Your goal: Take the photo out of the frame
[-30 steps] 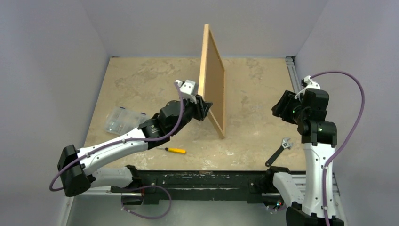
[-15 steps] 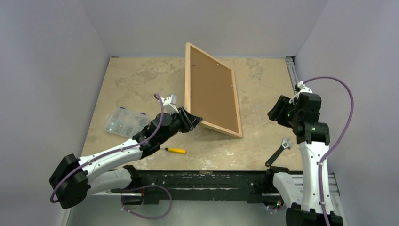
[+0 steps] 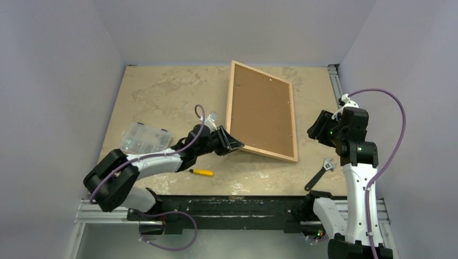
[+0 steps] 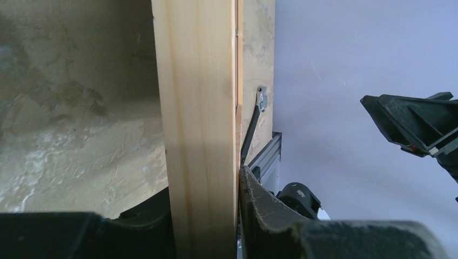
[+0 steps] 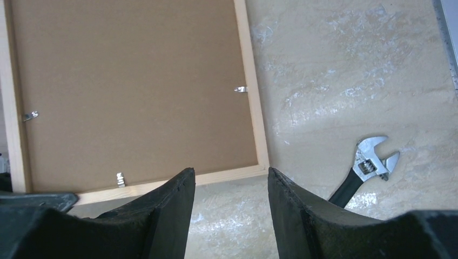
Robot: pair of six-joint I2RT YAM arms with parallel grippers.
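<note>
Top external view: the frame [image 3: 230, 105] is seen back-up but tilted, its left side held up off the worktop [image 3: 162, 91]. Its near-left corner is clamped by the left gripper [image 3: 233, 145], and in the left wrist view the pale wood edge is pinched between narrow jaws. The brown backing board [image 3: 262, 113] is seated inside the wooden border. In the right wrist view it is held by small metal tabs [image 5: 241, 89] along its edges. The right gripper [image 5: 229, 189] hangs above the frame's near-right corner with its jaws apart and nothing held. The photo is not visible in any view and is judged to lie face-down beneath the board. The task is judged to be at an early stage: the frame is still being lowered with its back exposed, but no tab appears turned aside and the board is not lifted. The tabs, the board and the photo itself remain to be dealt with.
</note>
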